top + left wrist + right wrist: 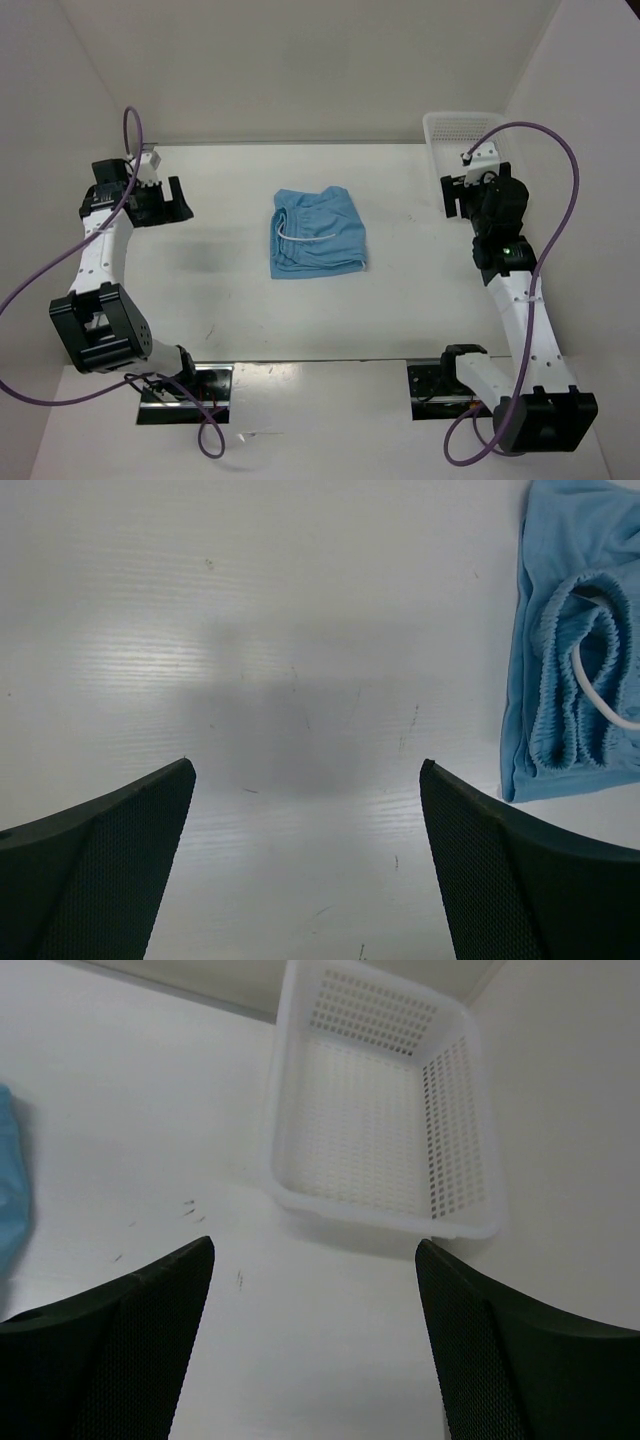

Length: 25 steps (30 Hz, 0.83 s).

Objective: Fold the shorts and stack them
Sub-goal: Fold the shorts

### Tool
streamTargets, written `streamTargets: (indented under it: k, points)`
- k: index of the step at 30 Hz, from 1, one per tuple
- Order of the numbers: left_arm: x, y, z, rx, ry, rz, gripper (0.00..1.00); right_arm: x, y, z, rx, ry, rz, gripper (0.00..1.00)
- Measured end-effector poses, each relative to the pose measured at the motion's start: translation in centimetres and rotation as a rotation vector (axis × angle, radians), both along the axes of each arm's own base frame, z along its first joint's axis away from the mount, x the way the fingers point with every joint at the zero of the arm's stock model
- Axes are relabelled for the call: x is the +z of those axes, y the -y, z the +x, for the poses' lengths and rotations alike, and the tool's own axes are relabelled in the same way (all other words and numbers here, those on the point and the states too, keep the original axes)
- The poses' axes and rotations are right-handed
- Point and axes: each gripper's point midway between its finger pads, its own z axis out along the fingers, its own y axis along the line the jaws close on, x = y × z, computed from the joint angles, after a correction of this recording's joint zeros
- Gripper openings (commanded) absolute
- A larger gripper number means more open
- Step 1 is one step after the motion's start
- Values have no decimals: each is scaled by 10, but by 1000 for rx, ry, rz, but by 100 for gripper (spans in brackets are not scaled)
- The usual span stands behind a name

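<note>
The shorts (318, 233) are sitting mid-desk, bunched into a rough square with the drawstring (300, 236) lying loose on top. The left fingers (110, 860) are gaping wide over bare desk (420, 290), and the right fingers (120, 1330) are gaping wide too, facing the basket (380, 1210) at the far right. I'm guessing the fabric's light and floppy, so pinching the thick waistband edge beats grabbing the string.

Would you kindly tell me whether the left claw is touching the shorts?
Apart. The top external view shows a stretch of bare table between the open left claw and the shorts.
</note>
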Motion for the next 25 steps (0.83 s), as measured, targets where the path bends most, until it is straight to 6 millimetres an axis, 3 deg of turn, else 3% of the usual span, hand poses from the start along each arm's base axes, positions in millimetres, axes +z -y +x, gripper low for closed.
streamTargets:
  k: [5,25]
  points:
    - [5,3,5,-15,33,-1,100,-22,6,-11,-18,-38,18,86]
    - [4,15,3,-59,44,-51,100,-47,0,-29,13,-78,52,87]
